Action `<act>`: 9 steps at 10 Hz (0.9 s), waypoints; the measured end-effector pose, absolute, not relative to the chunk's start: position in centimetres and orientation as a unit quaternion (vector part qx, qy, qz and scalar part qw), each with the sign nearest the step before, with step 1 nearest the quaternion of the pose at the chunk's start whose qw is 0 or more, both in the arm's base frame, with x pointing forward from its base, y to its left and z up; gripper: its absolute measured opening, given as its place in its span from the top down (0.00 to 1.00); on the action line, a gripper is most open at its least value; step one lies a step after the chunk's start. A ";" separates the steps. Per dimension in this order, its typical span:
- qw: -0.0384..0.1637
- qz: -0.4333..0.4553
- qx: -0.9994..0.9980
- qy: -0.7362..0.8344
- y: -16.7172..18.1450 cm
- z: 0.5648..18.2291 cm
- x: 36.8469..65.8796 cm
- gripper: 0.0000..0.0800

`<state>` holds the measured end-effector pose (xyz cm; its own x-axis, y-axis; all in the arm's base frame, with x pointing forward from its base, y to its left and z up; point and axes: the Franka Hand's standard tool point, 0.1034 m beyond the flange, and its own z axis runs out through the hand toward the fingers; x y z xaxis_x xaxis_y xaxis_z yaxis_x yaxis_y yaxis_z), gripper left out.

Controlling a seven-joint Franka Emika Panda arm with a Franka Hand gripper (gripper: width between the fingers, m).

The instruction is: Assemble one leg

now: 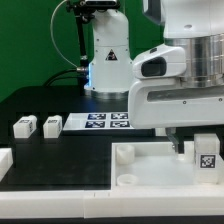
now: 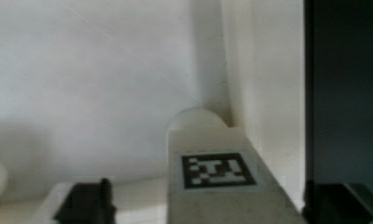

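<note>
Gripper [image 1: 197, 152] spreading around small white plastic tagged leg [image 2: 211, 160] on smooth white square tray [image 1: 150, 166]; wrist view revealing rounded top.

Even, bright overhead light fills the exterior view, washing the arm's white housing [image 1: 178, 80] nearly flat while the black table [image 1: 60, 150] beside it stays deep and matte. A blue glow shows at the arm's base [image 1: 92, 72], set against a dim green backdrop. The white tray-like piece [image 1: 150, 165] below the housing carries only soft, faint shadows. Both pictures are coarse and low in detail — edges smear. In the wrist view the leg [image 2: 211, 160] and its tag read soft, the pale surface around it is grey and featureless, and the dark fingers [image 2: 85, 203] near the leg blur into shadow.
</note>
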<state>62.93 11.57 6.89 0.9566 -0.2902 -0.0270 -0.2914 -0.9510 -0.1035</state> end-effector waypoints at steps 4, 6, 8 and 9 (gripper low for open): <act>0.063 0.019 -0.937 0.342 11.8 7.0 63.0 0.64; 0.104 0.042 -0.820 0.561 11.8 7.1 63.4 0.64; 0.115 0.060 -0.704 0.698 12.1 7.0 63.7 0.64; 0.113 0.069 -0.655 0.744 12.2 7.1 63.9 0.64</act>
